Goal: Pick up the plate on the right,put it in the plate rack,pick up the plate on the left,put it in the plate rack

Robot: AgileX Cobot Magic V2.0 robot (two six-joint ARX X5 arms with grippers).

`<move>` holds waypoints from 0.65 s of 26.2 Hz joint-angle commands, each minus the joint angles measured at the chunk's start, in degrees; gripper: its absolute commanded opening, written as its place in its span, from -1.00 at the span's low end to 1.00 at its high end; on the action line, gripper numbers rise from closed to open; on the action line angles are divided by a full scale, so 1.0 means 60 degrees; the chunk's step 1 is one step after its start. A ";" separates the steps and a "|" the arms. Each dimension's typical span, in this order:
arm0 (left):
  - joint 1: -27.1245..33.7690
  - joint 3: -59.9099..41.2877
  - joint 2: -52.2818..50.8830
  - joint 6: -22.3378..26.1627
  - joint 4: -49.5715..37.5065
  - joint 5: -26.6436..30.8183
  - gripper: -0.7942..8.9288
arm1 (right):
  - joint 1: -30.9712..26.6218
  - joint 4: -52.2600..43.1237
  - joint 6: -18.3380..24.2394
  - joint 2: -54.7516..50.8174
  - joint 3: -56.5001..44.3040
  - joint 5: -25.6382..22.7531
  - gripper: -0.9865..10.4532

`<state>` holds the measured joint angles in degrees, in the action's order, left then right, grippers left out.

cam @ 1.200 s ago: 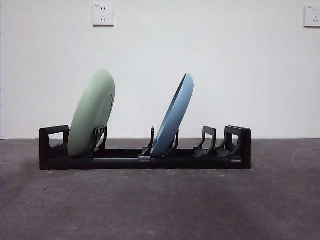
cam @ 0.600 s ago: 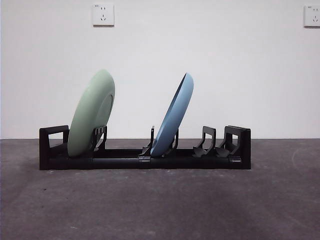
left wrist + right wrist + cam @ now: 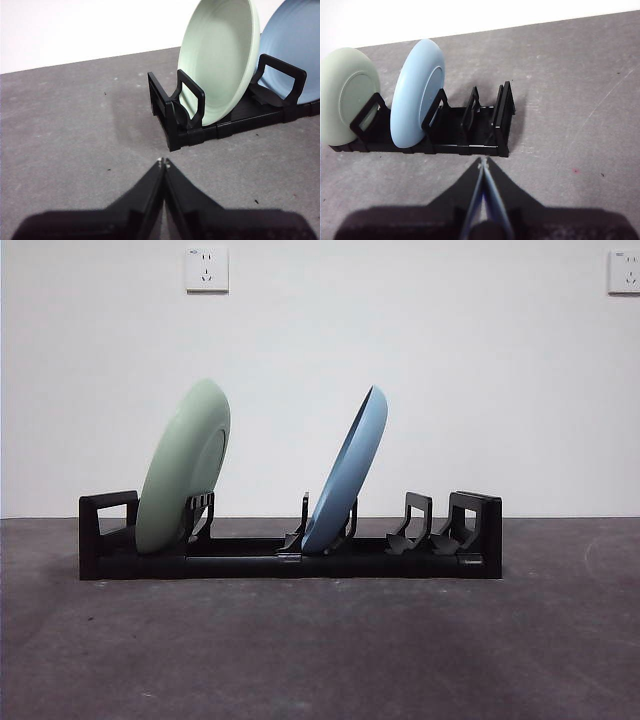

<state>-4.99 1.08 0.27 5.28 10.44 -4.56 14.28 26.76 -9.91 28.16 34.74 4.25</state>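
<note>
Tabletop [image 3: 320,650], grey and matte, is shown running from the near edge back to a white wall [image 3: 450,380]; wide bare surface lies in front of the rack and beyond both of its ends.

The plate rack [image 3: 290,562] is set lengthwise across the middle of the table, well clear of the table edges seen in the wrist views. Its blocky ends are seen at far left and far right in the front view.

The green plate [image 3: 183,468] is stood on edge in the divider pair just beside the left end block, tilted with its upper rim leaning right. The blue plate [image 3: 346,472] is stood in the middle divider pair, tilted the same way. The two plates are kept apart by an open gap. The dividers between the blue plate and the right end block are unoccupied.

The left gripper [image 3: 163,163] is held over bare table near the rack's green-plate end, jaws closed tip to tip, nothing gripped.

The right gripper [image 3: 484,163] is held well away from the rack's opposite end, jaws likewise pressed together and empty.

Two wall sockets [image 3: 206,269] are mounted high on the wall.
</note>
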 commanded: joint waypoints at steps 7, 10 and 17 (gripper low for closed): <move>0.0025 -0.0149 -0.0025 -0.0095 -0.0044 0.0011 -0.84 | -0.0106 0.0128 0.1592 -0.0699 -0.0186 -0.0576 -0.82; 0.0025 -0.0149 -0.0025 -0.0095 -0.0044 0.0007 -0.84 | -0.0678 -0.0211 0.2280 -0.1574 -0.0780 0.0080 -0.82; 0.0029 -0.0149 -0.0025 -0.0095 -0.0047 0.0007 -0.84 | -0.1246 -0.2317 0.2189 -0.3421 -0.3639 0.0055 -0.82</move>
<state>-4.99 1.08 0.27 5.28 10.44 -4.51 6.74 13.54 3.03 8.43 14.70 4.51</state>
